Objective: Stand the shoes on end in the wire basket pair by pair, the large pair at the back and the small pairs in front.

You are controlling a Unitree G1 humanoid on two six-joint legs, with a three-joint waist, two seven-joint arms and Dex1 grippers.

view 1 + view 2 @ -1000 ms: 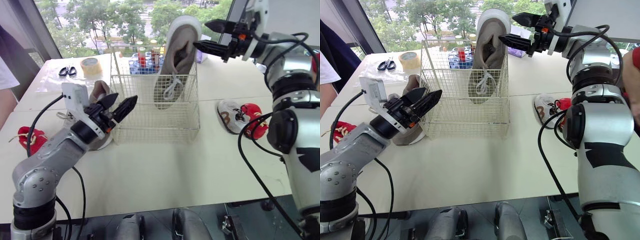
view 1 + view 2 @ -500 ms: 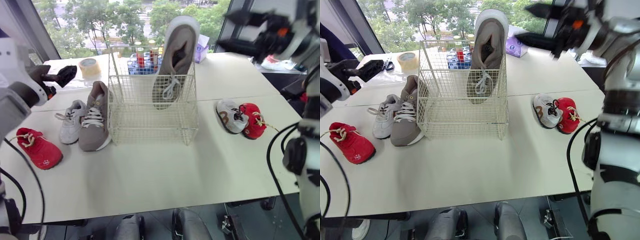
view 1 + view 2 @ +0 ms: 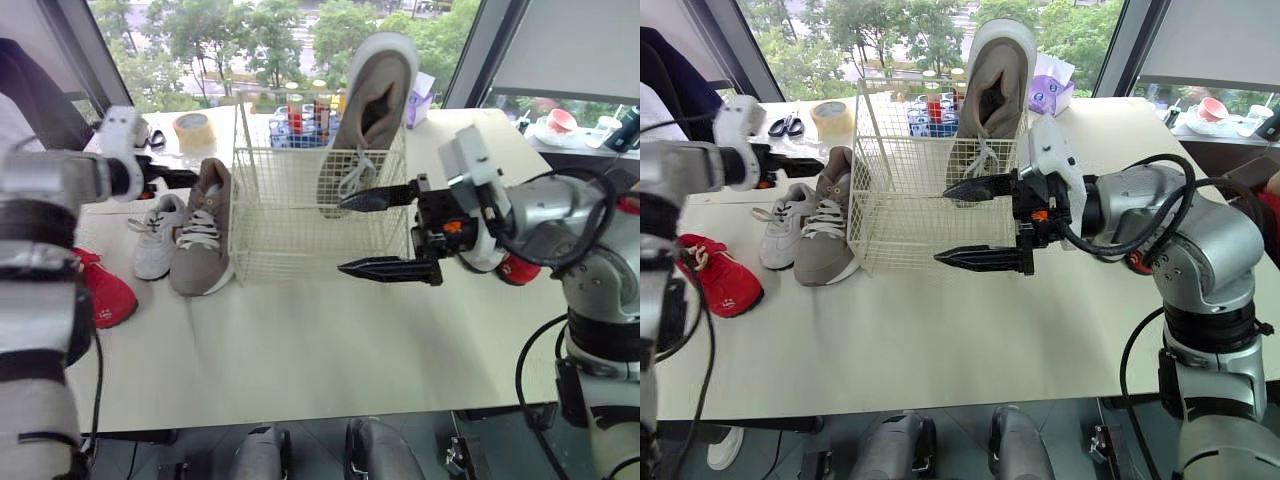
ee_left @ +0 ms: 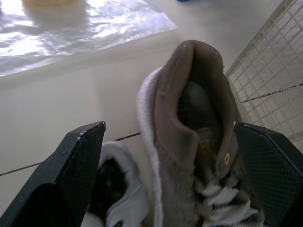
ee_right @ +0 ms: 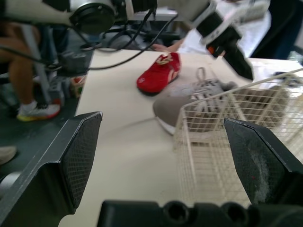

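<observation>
White worktop (image 3: 940, 330) by a window, trees outside. R gripper (image 3: 942, 224) was spread wide & empty, held above the worktop just in front of the basket (image 3: 890, 235), fingers pointing to the robot's left across its front wall. In the basket, back right, the upright shoe (image 3: 997, 75) stood toe down, heel well above the rim. L gripper (image 4: 168, 127) was also wide open w/ nothing in it, hanging near the heel of the grey shoe (image 3: 828, 230), which lay flat just left of the basket. White shoe (image 3: 783, 215) lay right beside that; red shoe (image 3: 715, 280) further left, nearer the front edge. Tape (image 3: 826, 110) & scissors (image 3: 787, 125) sat at back left.
</observation>
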